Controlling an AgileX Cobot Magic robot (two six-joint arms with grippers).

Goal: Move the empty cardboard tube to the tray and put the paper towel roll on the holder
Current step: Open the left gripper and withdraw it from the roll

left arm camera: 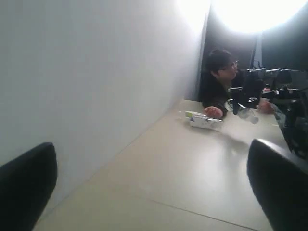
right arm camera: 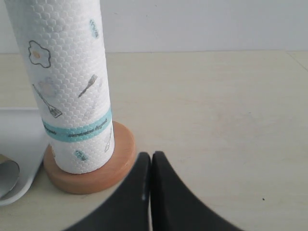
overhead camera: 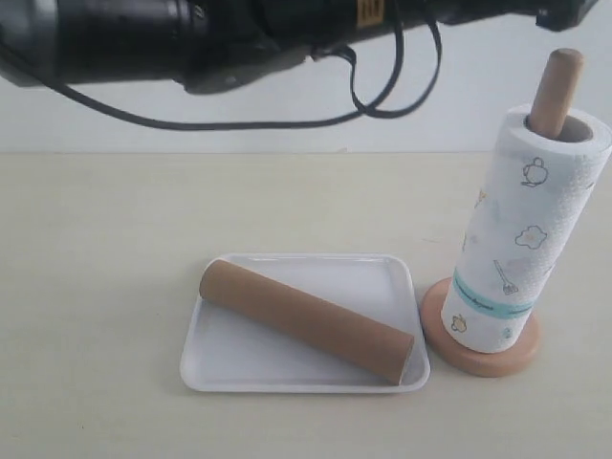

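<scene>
A pale desk [overhead camera: 96,239] meets a white wall [overhead camera: 459,115] at twelve o'clock; a dark-haired person [left arm camera: 219,72] sits behind a white-green packet [left arm camera: 204,120].

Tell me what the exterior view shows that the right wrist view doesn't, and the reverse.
Exterior only: the whole cardboard tube lying diagonally in the tray, the dowel tip of the holder poking out above the paper towel roll, and an arm overhead. Right wrist only: the right gripper, shut, near the holder's base. Both: the roll standing on the holder, and a tray corner.
</scene>
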